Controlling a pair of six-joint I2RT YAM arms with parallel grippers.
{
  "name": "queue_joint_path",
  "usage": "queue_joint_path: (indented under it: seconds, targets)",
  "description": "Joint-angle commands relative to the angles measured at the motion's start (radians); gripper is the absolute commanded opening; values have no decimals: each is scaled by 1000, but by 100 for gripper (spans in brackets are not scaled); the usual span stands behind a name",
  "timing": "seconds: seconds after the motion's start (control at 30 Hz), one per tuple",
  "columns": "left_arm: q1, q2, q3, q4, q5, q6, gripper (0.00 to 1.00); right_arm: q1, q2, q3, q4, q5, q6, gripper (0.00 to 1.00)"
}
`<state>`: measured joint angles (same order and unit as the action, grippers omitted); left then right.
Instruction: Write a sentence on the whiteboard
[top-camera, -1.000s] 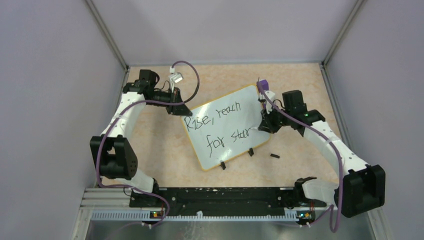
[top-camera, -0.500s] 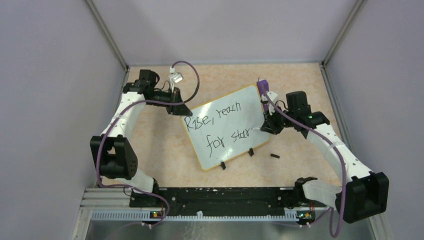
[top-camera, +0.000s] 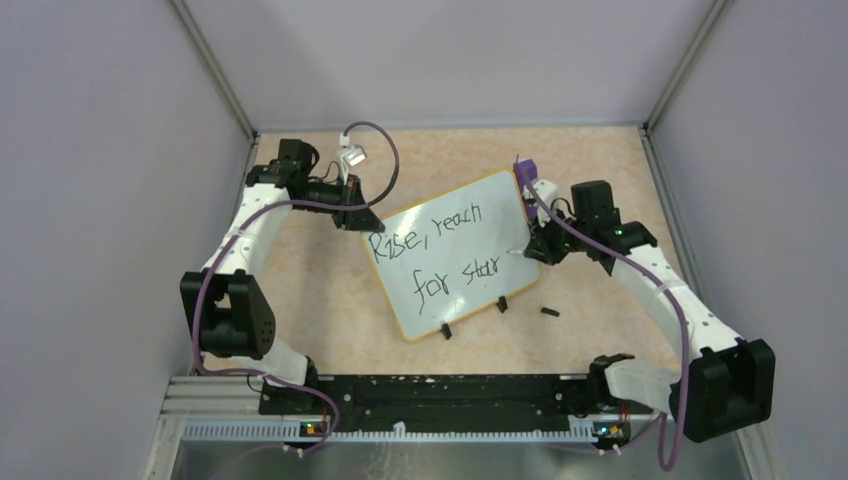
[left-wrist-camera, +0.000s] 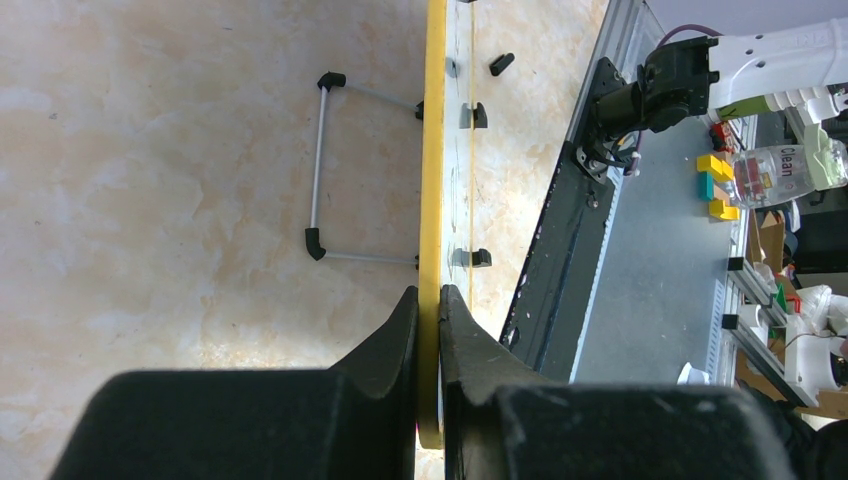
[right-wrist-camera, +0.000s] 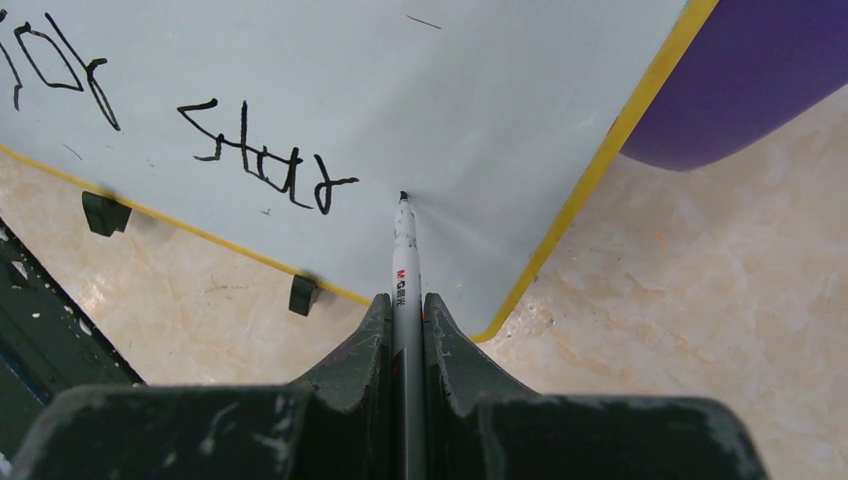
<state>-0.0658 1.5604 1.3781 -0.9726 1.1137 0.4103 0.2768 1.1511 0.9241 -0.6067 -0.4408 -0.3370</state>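
The whiteboard (top-camera: 455, 300) stands tilted on the table, with a thin yellow-orange rim. The sentence (top-camera: 430, 250) on it reads "Rise, reach" over "for star" in black. My left gripper (top-camera: 358, 218) is shut on the board's upper left edge; the left wrist view shows the jaws pinching the rim (left-wrist-camera: 432, 200). My right gripper (top-camera: 537, 248) is shut on a thin marker pen (right-wrist-camera: 405, 250). The pen tip rests at the board's surface just past the word "star" (right-wrist-camera: 265, 160).
A purple block (top-camera: 526, 170) lies behind the board's far right corner, also in the right wrist view (right-wrist-camera: 740, 80). A small black cap (top-camera: 549, 312) lies on the table near the board's lower right. Two black clip feet (top-camera: 447, 330) line the near edge. A wire stand (left-wrist-camera: 320, 160) props the board's back.
My right gripper has shifted slightly with the pen, and its tip has moved a little right of "star". The left arm and the board have not moved.
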Motion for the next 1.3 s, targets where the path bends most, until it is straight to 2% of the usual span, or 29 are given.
queue_joint_path:
  seconds: [0.0, 0.57, 1.27]
  targets:
    - [-12, 12, 10, 17, -40, 25, 0, -10, 10, 17, 61, 2, 12, 0]
    - [-11, 15, 10, 14, -36, 29, 0, 29, 29, -4, 60, -52, -12, 0]
    - [-11, 16, 8, 15, -40, 27, 0, 28, 15, -30, 19, 12, -69, 0]
